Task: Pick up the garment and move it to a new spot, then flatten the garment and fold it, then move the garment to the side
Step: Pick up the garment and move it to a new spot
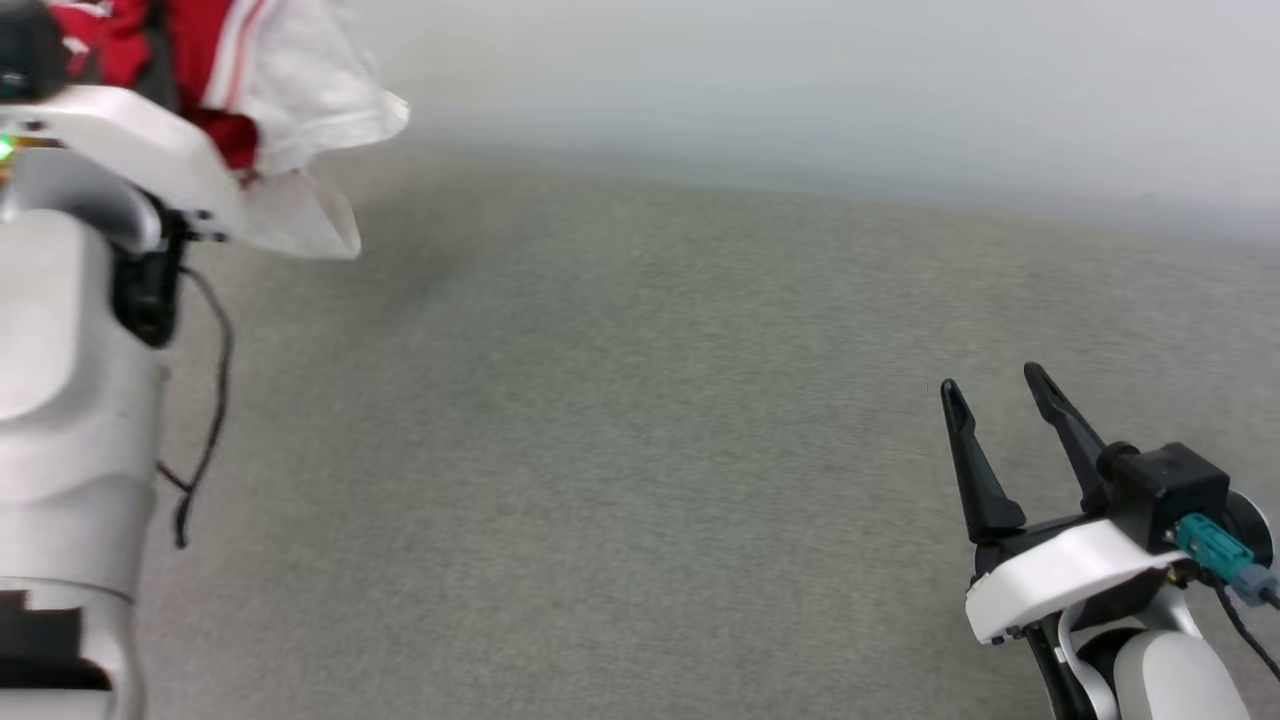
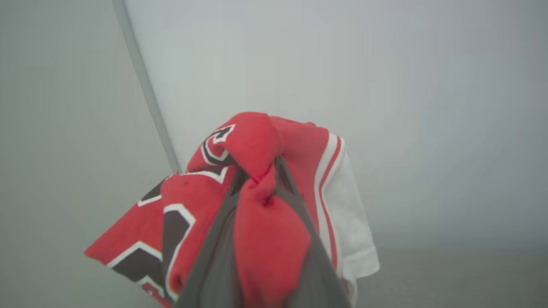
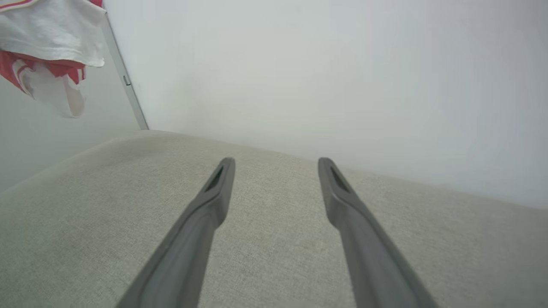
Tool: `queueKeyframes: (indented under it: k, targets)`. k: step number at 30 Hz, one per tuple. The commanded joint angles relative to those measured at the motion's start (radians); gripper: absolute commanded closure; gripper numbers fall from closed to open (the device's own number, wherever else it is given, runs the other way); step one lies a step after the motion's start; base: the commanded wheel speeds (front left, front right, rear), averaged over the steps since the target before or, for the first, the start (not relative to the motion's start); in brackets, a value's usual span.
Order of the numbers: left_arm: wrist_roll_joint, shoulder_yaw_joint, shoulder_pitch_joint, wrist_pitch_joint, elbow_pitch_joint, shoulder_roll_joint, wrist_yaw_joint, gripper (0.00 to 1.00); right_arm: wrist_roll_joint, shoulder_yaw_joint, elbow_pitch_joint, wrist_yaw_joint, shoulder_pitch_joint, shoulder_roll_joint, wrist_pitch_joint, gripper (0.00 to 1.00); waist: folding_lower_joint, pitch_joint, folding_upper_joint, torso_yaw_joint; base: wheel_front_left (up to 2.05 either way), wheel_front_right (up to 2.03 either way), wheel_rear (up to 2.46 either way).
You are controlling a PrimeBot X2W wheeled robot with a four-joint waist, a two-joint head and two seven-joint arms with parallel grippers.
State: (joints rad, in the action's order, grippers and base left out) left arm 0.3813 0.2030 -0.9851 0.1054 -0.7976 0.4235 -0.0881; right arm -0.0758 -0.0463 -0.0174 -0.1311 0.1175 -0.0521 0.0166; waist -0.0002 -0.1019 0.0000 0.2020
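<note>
Dangling garment [image 2: 197, 201] inside clamped left hand [image 2: 260, 170]

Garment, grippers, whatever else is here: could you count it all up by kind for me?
Garments: 1, the red and white garment, bunched and held up in the air.
Grippers: 2, the left gripper shut on the garment, the right gripper open and empty.
Surfaces: 1, the grey fabric surface.
Total: 4

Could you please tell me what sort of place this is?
Probably an indoor test cell, not a home: a broad grey fabric-covered surface, bare pale wall panels joined by a metal strip.
</note>
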Motion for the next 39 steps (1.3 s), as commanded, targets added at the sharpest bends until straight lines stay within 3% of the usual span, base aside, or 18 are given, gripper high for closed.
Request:
queueKeyframes:
  k: [1, 14, 25, 26, 27, 28, 32, 39]
  targets:
    - [0.006, 0.017, -0.008, 0.011, 0.012, -0.036, -0.007, 1.00, -0.009, 0.005, -0.004, 0.001, -0.018, 0.002, -0.001, 0.00, 0.0002, 0.032, 0.0000, -0.057, 0.00, 0.00, 0.00]
    - [0.094, 0.140, 0.118, 0.016, 0.068, -0.272, -0.038, 1.00, -0.029, 0.037, -0.033, 0.001, -0.044, 0.003, -0.005, 0.00, 0.0002, -0.015, 0.0000, -0.259, 0.00, 0.00, 0.00]
    - [0.167, 0.223, 0.516, 0.041, 0.034, -0.331, -0.042, 1.00, -0.031, 0.041, -0.042, 0.001, -0.037, 0.003, -0.004, 0.00, 0.0002, -0.058, 0.0000, -0.304, 0.00, 0.00, 0.00]
    - [0.167, 0.237, 0.562, 0.062, 0.038, -0.337, -0.038, 0.26, -0.024, 0.045, -0.044, 0.001, -0.032, 0.003, -0.008, 0.00, 0.0002, -0.058, 0.0000, -0.297, 0.00, 0.00, 0.00]
    - [0.167, 0.237, 0.562, 0.062, 0.038, -0.337, -0.038, 0.26, -0.024, 0.045, -0.044, 0.001, -0.032, 0.003, -0.008, 0.00, 0.0002, -0.058, 0.0000, -0.297, 0.00, 0.00, 0.00]
    - [0.159, 0.240, 0.575, 0.082, 0.048, -0.339, -0.031, 0.00, -0.021, 0.048, -0.046, 0.001, -0.031, 0.003, -0.010, 0.00, 0.0002, -0.056, 0.0000, -0.291, 0.00, 0.00, 0.00]
    - [0.114, 0.240, 0.577, 0.144, 0.147, -0.337, 0.006, 0.00, -0.011, 0.059, -0.053, 0.001, -0.034, 0.003, -0.018, 0.00, 0.0002, -0.037, 0.0000, -0.258, 0.00, 0.00, 0.00]
    - [0.000, 0.198, 0.619, 0.160, 0.419, -0.309, 0.071, 0.00, -0.011, 0.071, -0.056, 0.001, -0.062, 0.003, -0.032, 0.00, 0.0002, 0.022, 0.0000, -0.200, 0.00, 0.00, 0.00]
